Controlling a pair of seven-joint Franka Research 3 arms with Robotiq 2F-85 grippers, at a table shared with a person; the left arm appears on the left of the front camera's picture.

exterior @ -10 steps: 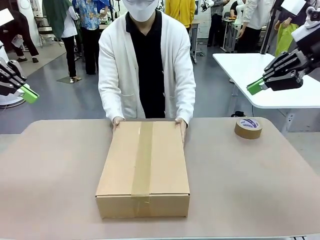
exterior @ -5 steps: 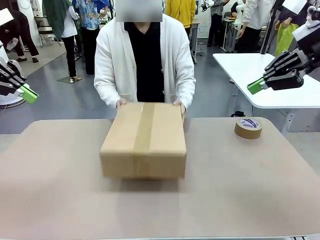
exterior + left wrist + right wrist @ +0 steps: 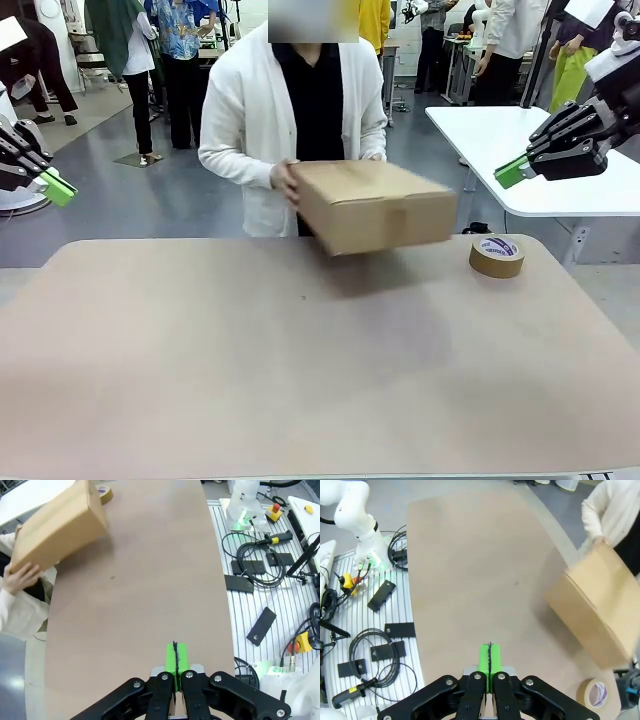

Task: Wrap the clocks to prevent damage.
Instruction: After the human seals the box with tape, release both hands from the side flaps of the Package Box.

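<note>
Box (image 3: 375, 205) sits in the upper middle of the front view, lifted clear of the table (image 3: 300, 380) and tilted, its outline blurred; the person (image 3: 290, 110) behind it has 1 hand (image 3: 284, 182) on its left end. In the left wrist view the box fills the upper left corner with that hand at its lower end, and in the right wrist view it lies at the right edge above the tape roll (image 3: 497, 256). The roll rests flat on the table at the right of the front view, apart from the box. Left gripper (image 3: 58, 187) hangs at the left edge, right gripper (image 3: 512, 172) at the upper right; both have their green pads pressed together with nothing between them, well away from the box
</note>
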